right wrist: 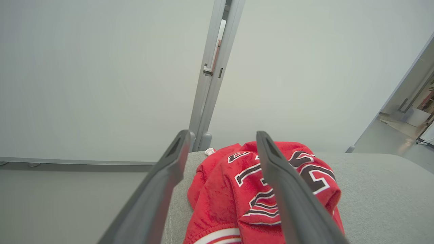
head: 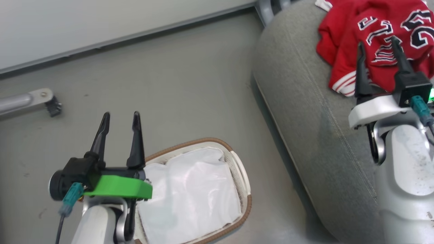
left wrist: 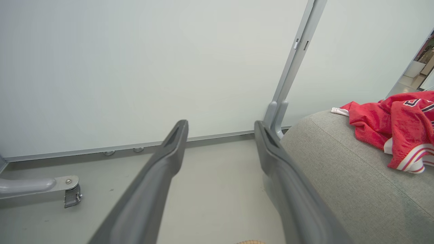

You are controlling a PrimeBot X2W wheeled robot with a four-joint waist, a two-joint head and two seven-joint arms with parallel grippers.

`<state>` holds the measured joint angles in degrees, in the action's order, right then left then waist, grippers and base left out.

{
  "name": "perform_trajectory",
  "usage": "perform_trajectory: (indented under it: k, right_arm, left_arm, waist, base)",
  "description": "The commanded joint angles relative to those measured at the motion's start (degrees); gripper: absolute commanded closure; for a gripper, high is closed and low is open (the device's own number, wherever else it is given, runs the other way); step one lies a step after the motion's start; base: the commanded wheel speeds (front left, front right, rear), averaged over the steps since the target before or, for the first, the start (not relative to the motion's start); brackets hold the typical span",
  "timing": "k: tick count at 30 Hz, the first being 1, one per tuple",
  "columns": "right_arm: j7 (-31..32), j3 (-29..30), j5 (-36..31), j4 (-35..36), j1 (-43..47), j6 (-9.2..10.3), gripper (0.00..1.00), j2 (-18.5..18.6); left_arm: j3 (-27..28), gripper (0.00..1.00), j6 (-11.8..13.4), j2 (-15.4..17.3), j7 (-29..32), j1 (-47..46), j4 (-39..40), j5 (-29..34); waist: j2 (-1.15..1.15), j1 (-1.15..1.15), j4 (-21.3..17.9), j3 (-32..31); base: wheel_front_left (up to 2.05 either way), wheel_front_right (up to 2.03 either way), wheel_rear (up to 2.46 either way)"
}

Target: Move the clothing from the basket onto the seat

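Note:
The red clothing [head: 369, 37] with white trim and black white-edged lettering lies crumpled on the grey seat [head: 305, 118]; it also appears as clothing [left wrist: 393, 132] and clothing [right wrist: 237, 189]. My right gripper [head: 378, 45] is open just above the clothing, its fingers spread with nothing between them. The basket [head: 242, 176] stands on the floor at lower centre, with its white liner [head: 193, 189] showing inside. My left gripper [head: 121, 118] is open over the floor at the basket's left end, holding nothing.
A grey metal leg with a caster [head: 51, 101] stands on the floor at the left. A pale wall with a baseboard [head: 118, 37] runs along the back, joined by a metal post [left wrist: 291, 71] near the seat's far corner.

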<state>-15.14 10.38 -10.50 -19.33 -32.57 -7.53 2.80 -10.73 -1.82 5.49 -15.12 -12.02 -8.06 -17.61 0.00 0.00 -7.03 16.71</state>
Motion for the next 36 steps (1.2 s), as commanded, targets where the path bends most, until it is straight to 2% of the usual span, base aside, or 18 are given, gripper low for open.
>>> perform_trajectory:
  k: [1,8,14,22,28,36]
  right_arm:
    - [0.0,-0.6,0.9,-0.5,1.9,0.08,0.0,0.2]
    - [0.0,-6.6,7.4,-1.4,7.3,0.08,0.0,0.2]
    - [0.0,-10.3,12.9,-0.7,13.1,0.08,0.0,0.2]
    - [0.0,-13.2,17.7,0.1,20.3,0.08,0.0,0.2]
    - [0.0,-14.3,17.9,1.2,24.4,0.08,0.0,0.2]
    - [0.0,-15.0,17.4,1.5,25.5,0.08,0.0,0.2]
  left_arm:
    - [1.3,0.0,-0.3,-0.6,0.0,2.2,0.2,0.2]
    - [7.8,0.0,-0.2,-2.2,0.0,8.6,-0.3,0.4]
    - [9.9,0.0,0.2,-2.5,0.0,12.0,-1.1,0.7]
    - [10.8,0.0,-0.1,-2.6,0.0,15.4,-3.4,1.2]
    - [10.2,0.0,-0.4,-2.6,0.0,16.8,-5.1,0.4]
    - [9.5,0.0,-0.1,-2.6,0.0,17.0,-5.8,0.2]
  waist:
    - [0.0,0.0,7.1,-6.9]
    - [0.0,0.0,12.4,-11.4]
    - [0.0,0.0,14.3,-13.5]
    - [0.0,0.0,13.9,-15.5]
    - [0.0,0.0,12.8,-16.4]
    - [0.0,0.0,11.8,-16.6]
  base:
    - [0.0,0.0,0.0]
    - [0.0,0.0,0.0]
    - [0.0,0.0,0.0]
    - [0.0,0.0,0.0]
    - [0.0,0.0,0.0]
    - [0.0,0.0,0.0]
